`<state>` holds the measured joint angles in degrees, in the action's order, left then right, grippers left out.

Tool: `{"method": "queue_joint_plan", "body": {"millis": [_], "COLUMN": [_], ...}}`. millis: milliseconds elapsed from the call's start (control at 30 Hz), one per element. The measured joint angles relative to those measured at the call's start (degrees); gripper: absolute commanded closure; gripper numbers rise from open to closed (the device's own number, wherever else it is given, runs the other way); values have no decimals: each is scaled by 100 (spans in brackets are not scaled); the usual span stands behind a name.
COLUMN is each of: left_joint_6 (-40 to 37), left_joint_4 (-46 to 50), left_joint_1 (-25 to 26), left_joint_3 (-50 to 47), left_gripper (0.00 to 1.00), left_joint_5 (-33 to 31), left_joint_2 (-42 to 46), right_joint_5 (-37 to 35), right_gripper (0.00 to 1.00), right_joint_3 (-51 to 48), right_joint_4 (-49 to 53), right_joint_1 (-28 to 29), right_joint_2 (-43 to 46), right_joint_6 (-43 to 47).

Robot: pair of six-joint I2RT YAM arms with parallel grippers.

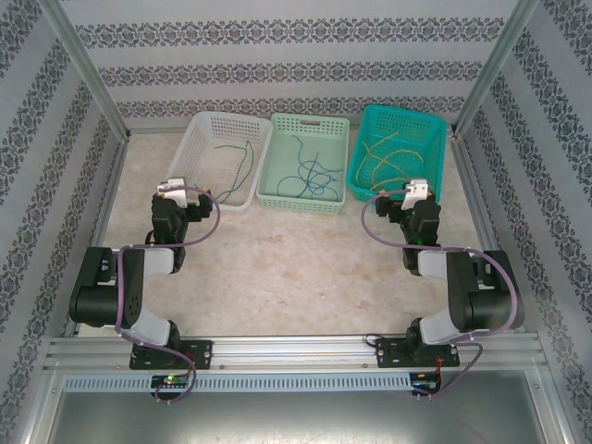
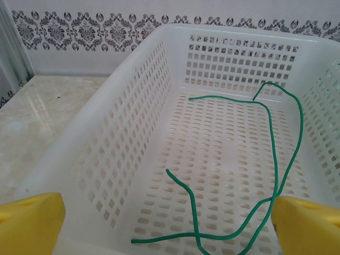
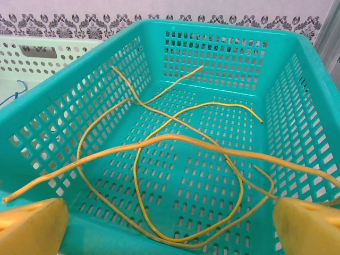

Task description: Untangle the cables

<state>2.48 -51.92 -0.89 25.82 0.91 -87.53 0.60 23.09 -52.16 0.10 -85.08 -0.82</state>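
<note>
Take the mint basket [image 1: 310,118] in the middle of the row as your marker. The blue cables [image 1: 310,174] lie inside it, the green cables [image 2: 223,96] sit in the white basket [image 1: 199,129] just to its left, and the yellow cables [image 3: 175,137] sprawl in the teal basket [image 1: 402,113] just to its right. Your left gripper [image 1: 174,188] hovers at the near rim of the white one, jaws spread wide with nothing between them. Your right gripper [image 1: 416,189] hangs at the near rim of the teal one, equally released and empty. The colours look sorted, so my read is that what's left is loosening each pile, and the yellow lot is knotty: loops cross in several spots. One thicker strand arches over the top, and its end appears to stay inside the wall on the mint basket's side. Go for that strand first, since it rides above the rest and should lift with the least drag. Come down on a stretch well apart from any crossing and close on that single strand only. Raise it slowly and watch whether the loops underneath come up too. If they do, ease off rather than pull the tangle tight. On the left, the green strands cross near the front wall, so pick a free end, not the crossing. Mind the rims, because these light baskets could slide if a finger clips one.
</note>
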Motion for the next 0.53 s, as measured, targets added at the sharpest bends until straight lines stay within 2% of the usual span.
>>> {"method": "queue_joint_plan", "body": {"millis": [533], "left_joint_6": [-33], "left_joint_4": [-2], "left_joint_1": [2], "left_joint_3": [0], "left_gripper": [0], "left_joint_5": [46], "left_joint_2": [0], "right_joint_5": [0], "right_gripper": [2], "right_joint_3": [0], "right_joint_4": [0], "right_joint_1": [0], "right_joint_2": [0], "right_joint_6": [2]}}
